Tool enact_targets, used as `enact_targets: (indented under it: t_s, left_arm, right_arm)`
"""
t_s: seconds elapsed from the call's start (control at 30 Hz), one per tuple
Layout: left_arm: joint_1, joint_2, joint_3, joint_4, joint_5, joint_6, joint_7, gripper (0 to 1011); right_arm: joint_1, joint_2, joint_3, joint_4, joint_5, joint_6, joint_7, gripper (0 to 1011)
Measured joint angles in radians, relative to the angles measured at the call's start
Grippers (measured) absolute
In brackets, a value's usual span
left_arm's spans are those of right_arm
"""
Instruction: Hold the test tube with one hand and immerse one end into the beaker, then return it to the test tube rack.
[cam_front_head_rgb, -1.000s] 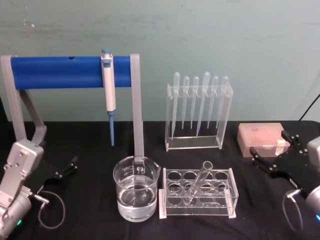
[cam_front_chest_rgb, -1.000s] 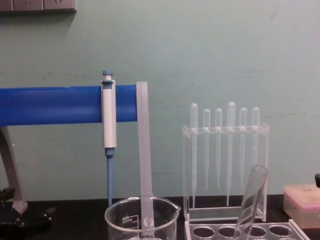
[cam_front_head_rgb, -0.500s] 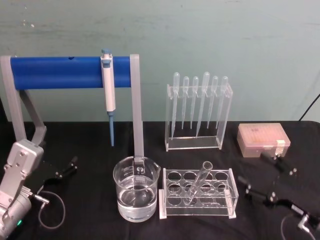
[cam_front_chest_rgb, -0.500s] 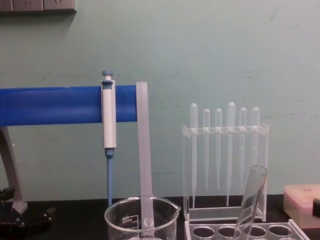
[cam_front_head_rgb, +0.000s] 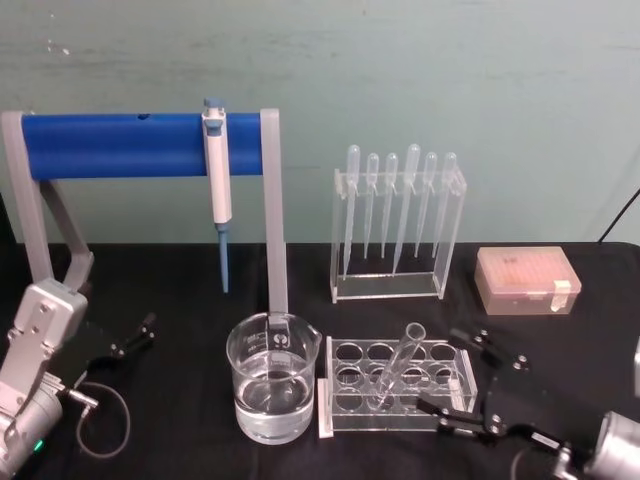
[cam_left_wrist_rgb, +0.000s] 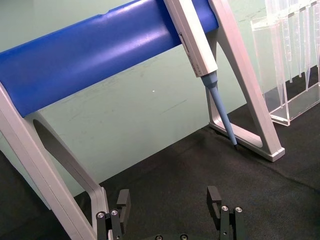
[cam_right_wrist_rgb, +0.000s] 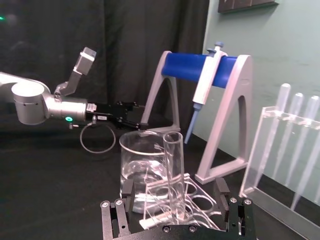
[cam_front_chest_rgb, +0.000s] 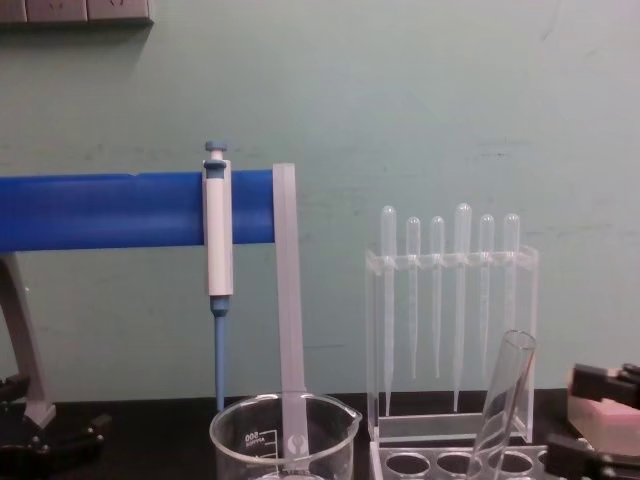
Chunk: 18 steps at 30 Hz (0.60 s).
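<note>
We're at pick-up: black right gripper (cam_front_head_rgb: 440, 371), fingers spread, near the racked clear glass test tube (cam_front_head_rgb: 396, 364), left gripper (cam_left_wrist_rgb: 167, 196) parked far left, also spread; next we straddle and clamp it.

Right gripper (cam_front_head_rgb: 440, 370): a second ago it was well to the right of the test tube rack (cam_front_head_rgb: 325, 405), up beside the pink box (cam_front_head_rgb: 525, 280). Half a second ago it was lower and nearer, though apart from the rack's right end. Now it is just beside that right end, fingertips toward the rack, one by the far right corner, one by the near right corner. In the chest view it has come in right of the rack, before the pink box.
</note>
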Motion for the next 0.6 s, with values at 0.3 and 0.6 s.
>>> enact_targets:
  t_s: [0.3,0.6]
  left_arm:
    - [0.0,0.0,0.0,0.0,0.0,0.0,0.0,1000]
    - [0.0,0.0,0.0,0.0,0.0,0.0,0.0,1000]
  right_arm:
    - [0.06,-0.055,-0.018,0.056,-0.015,0.017,0.052,1002]
    - [0.116,-0.087,-0.035,0.088,-0.057,0.045,0.063,1003]
